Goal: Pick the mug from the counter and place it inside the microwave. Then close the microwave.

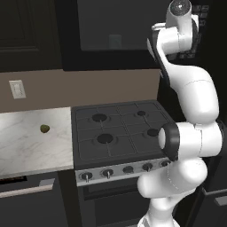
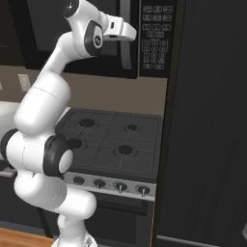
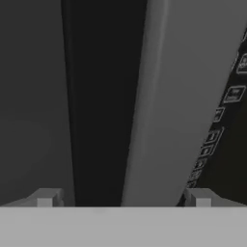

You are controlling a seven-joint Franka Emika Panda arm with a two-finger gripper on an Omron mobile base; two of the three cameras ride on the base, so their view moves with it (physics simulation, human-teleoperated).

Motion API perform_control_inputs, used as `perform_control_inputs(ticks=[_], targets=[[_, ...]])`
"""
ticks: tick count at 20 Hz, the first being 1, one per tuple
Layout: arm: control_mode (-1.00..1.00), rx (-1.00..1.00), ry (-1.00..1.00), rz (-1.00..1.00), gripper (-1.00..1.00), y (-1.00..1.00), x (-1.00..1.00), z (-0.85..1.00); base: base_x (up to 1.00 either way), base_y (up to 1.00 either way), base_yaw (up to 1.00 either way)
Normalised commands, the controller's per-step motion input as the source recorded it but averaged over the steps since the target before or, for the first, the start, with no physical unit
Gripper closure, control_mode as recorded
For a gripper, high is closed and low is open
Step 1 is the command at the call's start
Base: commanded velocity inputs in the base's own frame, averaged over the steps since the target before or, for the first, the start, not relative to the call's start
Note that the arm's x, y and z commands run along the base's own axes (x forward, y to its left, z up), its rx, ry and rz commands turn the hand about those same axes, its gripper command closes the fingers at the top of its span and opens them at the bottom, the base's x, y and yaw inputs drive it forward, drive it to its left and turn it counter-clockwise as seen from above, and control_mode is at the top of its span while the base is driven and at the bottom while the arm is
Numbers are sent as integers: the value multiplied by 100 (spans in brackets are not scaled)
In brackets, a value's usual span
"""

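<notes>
The black microwave (image 1: 111, 31) hangs above the stove, and its dark door looks shut. A faint teal shape behind the door glass looks like the mug (image 1: 115, 41). My gripper (image 2: 127, 34) is raised to the door's grey handle (image 2: 126, 50), just left of the keypad (image 2: 157, 34). In the hand view the handle (image 3: 178, 96) runs as a broad pale bar very close in front. My gripper (image 3: 123, 200) is open, its fingertips (image 3: 46, 198) spread wide, with the bar's lower end between them and nothing gripped. The marble counter (image 1: 35, 146) lies at lower left.
A black gas stovetop (image 1: 119, 128) sits below the microwave with knobs along its front. A small olive-brown lump (image 1: 45, 128) rests on the counter, and a wall outlet (image 1: 17, 88) is above it. A tall dark cabinet panel (image 2: 207, 120) stands to the right.
</notes>
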Motion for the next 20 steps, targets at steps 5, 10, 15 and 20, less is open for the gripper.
perform_control_inputs(ticks=[5,10,15,20], targets=[[-100,0,-10,10,-100,-13,52,19,0,0,0],[-100,1,-8,8,-100,-16,64,11,0,0,0],[-100,1,-5,8,-100,-10,62,6,0,0,0],[-100,1,-5,7,-100,-6,44,6,0,0,0]])
